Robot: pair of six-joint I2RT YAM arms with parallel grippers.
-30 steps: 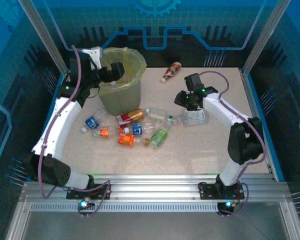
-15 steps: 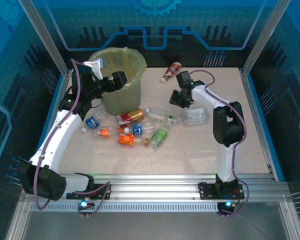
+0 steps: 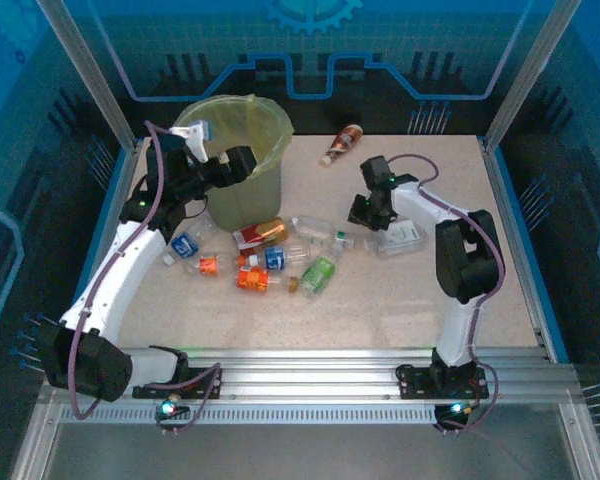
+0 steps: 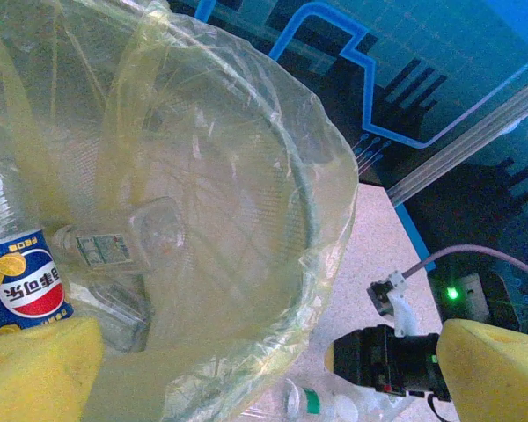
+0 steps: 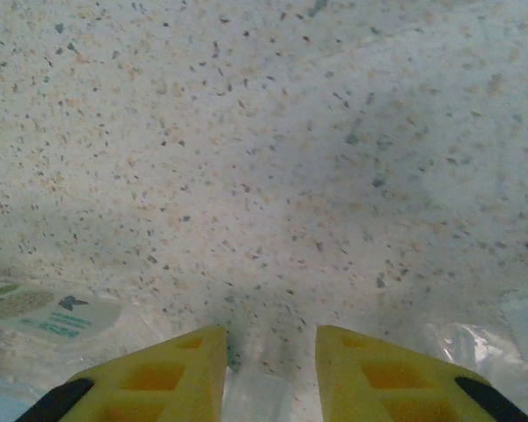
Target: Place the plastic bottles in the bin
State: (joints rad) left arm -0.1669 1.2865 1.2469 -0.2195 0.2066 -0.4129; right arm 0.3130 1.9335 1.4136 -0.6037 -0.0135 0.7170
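The bin (image 3: 242, 190), lined with a yellow-green bag, stands at the back left. Inside it lie a blue-labelled bottle (image 4: 22, 283) and a clear one (image 4: 114, 246). My left gripper (image 3: 242, 162) (image 4: 268, 378) hangs wide open and empty over the bin's near right rim. Several bottles lie in a heap in front of the bin, among them red (image 3: 258, 233), blue (image 3: 185, 243), orange (image 3: 252, 279) and green (image 3: 320, 270). My right gripper (image 3: 366, 212) (image 5: 271, 369) points down at the table, its fingers narrowly apart astride the end of a clear bottle (image 3: 400, 237) (image 5: 260, 396).
A brown-labelled bottle (image 3: 342, 143) lies alone at the back edge of the table (image 3: 400, 310). Metal frame posts (image 3: 85, 70) rise at the back corners. The blue side rail (image 3: 540, 290) bounds the right side.
My left gripper has shifted only slightly at the bin's near rim. My right gripper came down at the clear bottle's left end.
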